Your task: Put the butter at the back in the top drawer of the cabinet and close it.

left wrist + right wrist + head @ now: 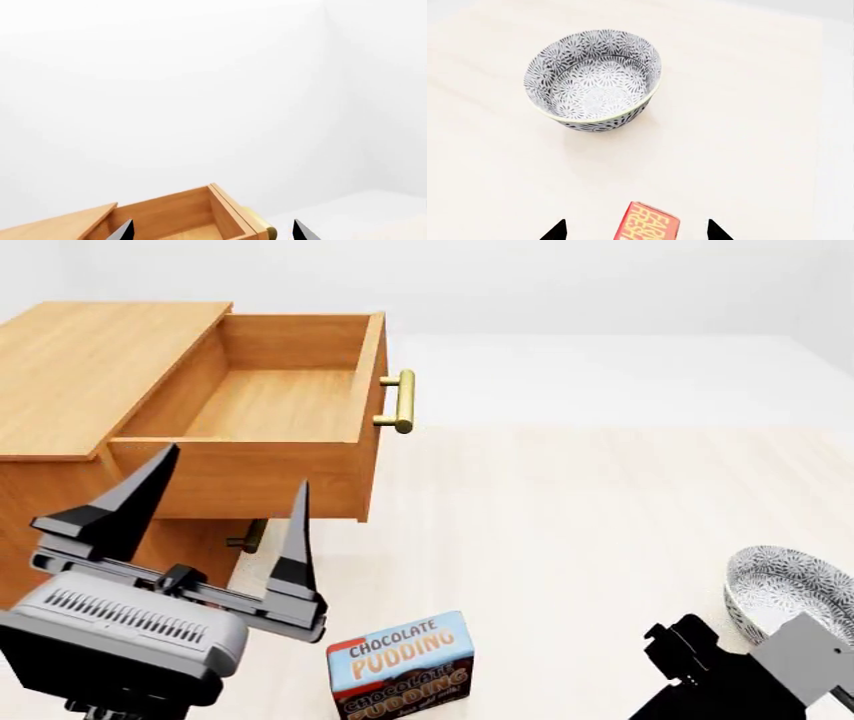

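Note:
The cabinet (80,360) stands at the left of the head view. Its top drawer (267,400) is pulled out and empty, with a brass handle (400,400). The drawer also shows in the left wrist view (180,215). My left gripper (234,470) is open and empty, just in front of the drawer (212,231). The butter (647,225), a red-orange carton with yellow lettering, lies on the floor between the fingertips of my open right gripper (636,230), untouched. It is hidden in the head view, where only my right arm (787,660) shows at the bottom right.
A Chocolate Pudding box (400,665) stands on the floor at the front centre. A black-and-white patterned bowl (594,80) sits beyond the butter, at the right edge of the head view (787,585). A lower drawer handle (247,537) shows under the open drawer.

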You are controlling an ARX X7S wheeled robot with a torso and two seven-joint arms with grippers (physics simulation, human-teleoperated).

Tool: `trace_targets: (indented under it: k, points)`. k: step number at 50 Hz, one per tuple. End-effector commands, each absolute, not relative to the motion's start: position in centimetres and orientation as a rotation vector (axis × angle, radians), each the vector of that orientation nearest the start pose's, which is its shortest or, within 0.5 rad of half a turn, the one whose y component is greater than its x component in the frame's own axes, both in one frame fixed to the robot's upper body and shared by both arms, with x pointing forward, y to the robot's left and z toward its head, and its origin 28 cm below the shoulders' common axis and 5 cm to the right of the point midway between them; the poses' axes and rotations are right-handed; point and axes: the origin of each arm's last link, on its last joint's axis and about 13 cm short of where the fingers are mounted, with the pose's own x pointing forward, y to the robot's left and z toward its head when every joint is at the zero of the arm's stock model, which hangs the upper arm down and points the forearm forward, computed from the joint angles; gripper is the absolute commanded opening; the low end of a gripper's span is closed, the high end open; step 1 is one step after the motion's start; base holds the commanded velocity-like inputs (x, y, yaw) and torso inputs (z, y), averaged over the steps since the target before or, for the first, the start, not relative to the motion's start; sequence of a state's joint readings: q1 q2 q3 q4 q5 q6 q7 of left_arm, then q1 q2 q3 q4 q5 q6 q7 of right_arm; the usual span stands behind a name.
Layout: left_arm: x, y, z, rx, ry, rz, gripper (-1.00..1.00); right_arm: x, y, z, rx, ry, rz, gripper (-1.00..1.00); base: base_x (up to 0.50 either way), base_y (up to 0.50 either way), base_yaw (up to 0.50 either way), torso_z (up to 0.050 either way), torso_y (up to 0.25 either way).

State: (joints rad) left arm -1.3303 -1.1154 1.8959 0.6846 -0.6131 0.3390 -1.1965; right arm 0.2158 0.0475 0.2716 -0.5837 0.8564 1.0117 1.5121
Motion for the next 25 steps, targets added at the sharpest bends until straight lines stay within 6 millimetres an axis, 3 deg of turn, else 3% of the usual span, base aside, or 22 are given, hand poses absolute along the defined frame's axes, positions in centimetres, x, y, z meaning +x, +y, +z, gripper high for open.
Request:
trace_targets:
  k: [1, 25]
  points:
    - [17.7, 22.6, 17.9, 0.170, -0.444, -0.219, 1.00, 21.6, -10.5, 13.0, 0.349, 0.501, -1.069, 1.00, 0.00, 0.00, 0.00, 0.000, 0.000]
    - [17.9, 22.3, 17.7, 0.178, -0.434, -0.230, 1.00, 23.6, -11.7, 11.6, 0.361, 0.542, -1.056, 1.00, 0.00, 0.00, 0.00, 0.000, 0.000]
